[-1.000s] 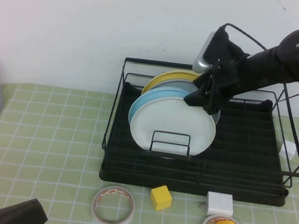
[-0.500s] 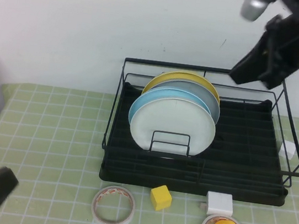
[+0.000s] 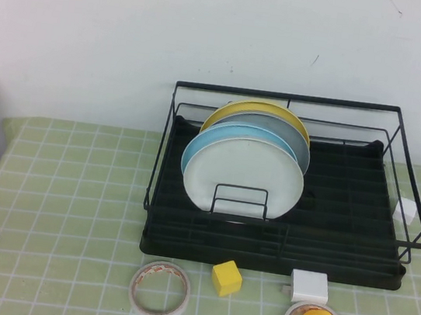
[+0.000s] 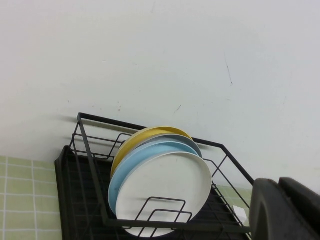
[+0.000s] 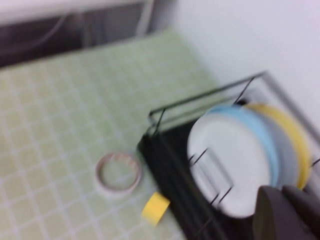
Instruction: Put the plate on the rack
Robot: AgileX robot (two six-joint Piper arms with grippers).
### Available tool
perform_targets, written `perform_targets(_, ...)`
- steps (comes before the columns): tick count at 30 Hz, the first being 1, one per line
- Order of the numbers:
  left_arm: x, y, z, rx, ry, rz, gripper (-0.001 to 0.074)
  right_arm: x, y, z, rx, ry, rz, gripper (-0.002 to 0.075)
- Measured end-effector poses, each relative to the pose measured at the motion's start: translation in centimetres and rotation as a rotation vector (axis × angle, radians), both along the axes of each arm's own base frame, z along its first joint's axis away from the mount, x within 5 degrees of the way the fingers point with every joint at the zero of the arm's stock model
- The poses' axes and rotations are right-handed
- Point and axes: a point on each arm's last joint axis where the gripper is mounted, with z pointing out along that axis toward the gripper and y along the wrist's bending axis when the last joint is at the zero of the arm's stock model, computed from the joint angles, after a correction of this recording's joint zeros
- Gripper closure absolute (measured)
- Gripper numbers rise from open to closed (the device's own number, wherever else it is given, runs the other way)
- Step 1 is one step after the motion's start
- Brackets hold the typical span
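Standing upright in rack (image 3: 342, 223), plate (image 3: 243, 179), tools (image 4: 287, 210) aside

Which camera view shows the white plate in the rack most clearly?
The high view: the plate stands upright at the front of the row in the rack, sharp and whole. The left wrist view shows it sideways, its lower edge behind the rack's bar. The right wrist view is blurred. The left gripper and right gripper sit at frame corners.
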Motion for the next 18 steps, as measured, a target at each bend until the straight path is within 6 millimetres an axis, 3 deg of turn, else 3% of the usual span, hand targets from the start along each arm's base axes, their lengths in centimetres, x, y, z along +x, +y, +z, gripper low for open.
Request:
perform_targets(8,0.0,0.0,0.0,0.000,0.000,0.002,0.0736,-8.9,-3.1,-1.6,0.117,-0.244,-0.090,0.0716)
perform_targets(14,0.0,0.0,0.0,-0.001,0.001,0.002,0.0736,-14.2,-4.8,-3.2,0.176,-0.391,-0.109,0.0717)
perform_targets(18,0.0,0.0,0.0,-0.001,0.001,0.002,0.0736,-16.5,-5.3,-4.5,0.194,-0.424,-0.087,0.0717)
